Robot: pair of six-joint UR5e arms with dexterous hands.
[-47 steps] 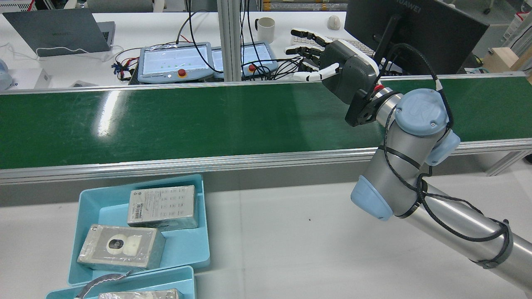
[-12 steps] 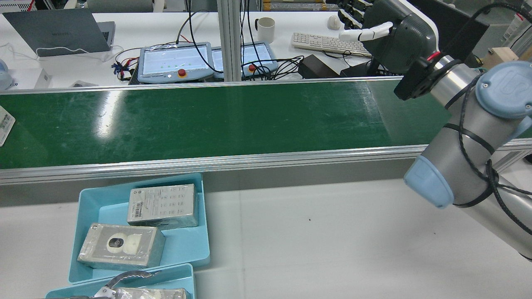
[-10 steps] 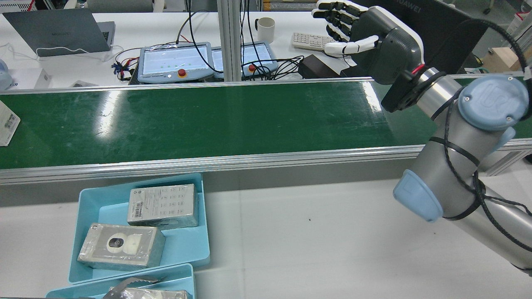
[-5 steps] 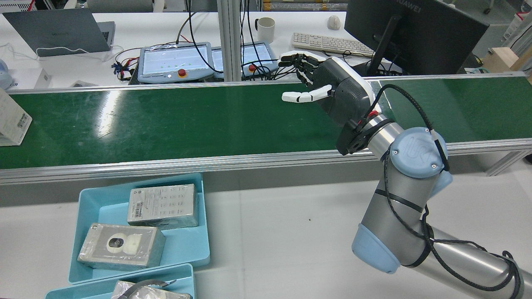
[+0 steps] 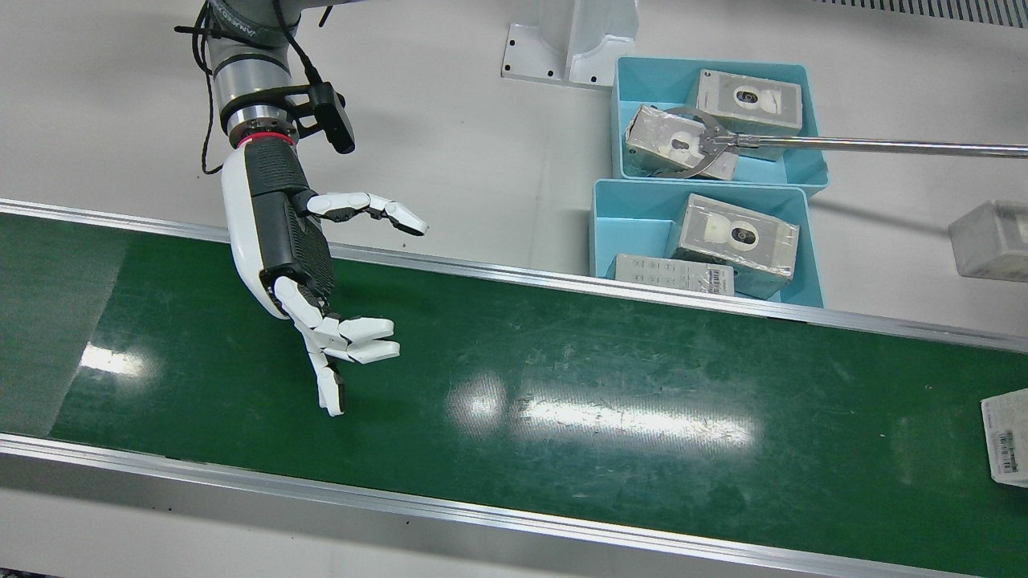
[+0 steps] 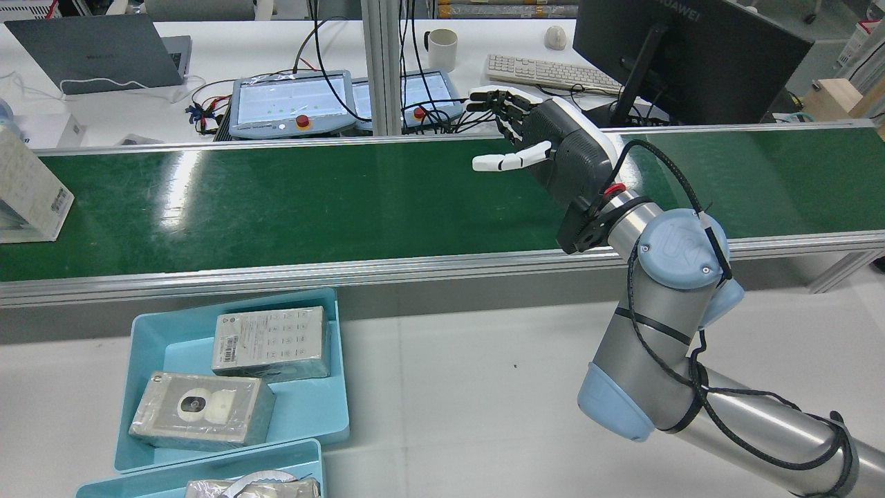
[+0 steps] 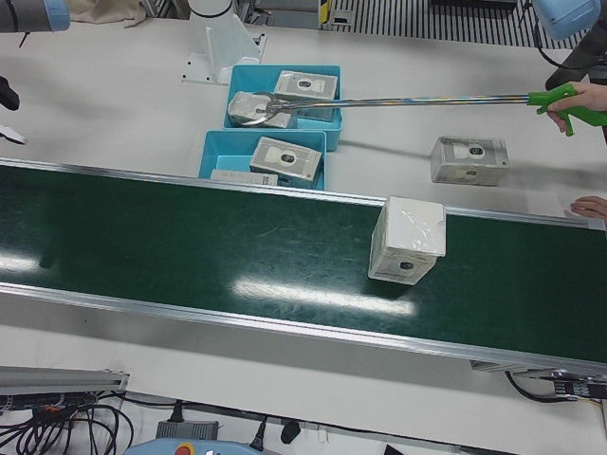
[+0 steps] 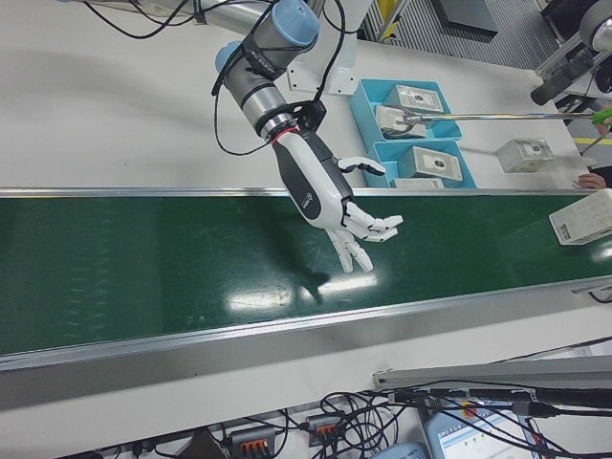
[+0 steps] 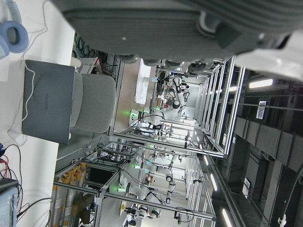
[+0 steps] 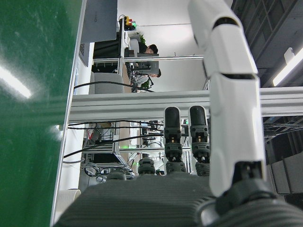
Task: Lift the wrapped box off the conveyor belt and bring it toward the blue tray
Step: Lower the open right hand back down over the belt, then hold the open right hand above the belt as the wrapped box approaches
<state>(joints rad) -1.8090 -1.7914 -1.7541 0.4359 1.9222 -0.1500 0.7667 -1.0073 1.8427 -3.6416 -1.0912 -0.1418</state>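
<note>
The wrapped box (image 6: 28, 190) stands on the green conveyor belt (image 6: 311, 200) at the rear view's far left; it also shows in the left-front view (image 7: 408, 239) and at the front view's right edge (image 5: 1008, 437). My right hand (image 6: 563, 155) is open and empty above the belt, far from the box, fingers spread (image 5: 281, 241). The blue tray (image 6: 304, 408) sits on the table before the belt and holds two wrapped boxes (image 6: 269, 342). My left hand (image 9: 165, 28) shows only in its own view, with nothing in it.
A second blue tray (image 5: 642, 88) lies beside the first. A person's long grabber tool (image 5: 843, 144) reaches into it and grips a wrapped box. Another wrapped box (image 5: 992, 241) sits on the white table. Monitor, keyboard and pendants stand beyond the belt.
My right hand swung from high at the back right down and left to hover over the belt. The wrapped box rode into view on the belt from the rear view's left edge.
</note>
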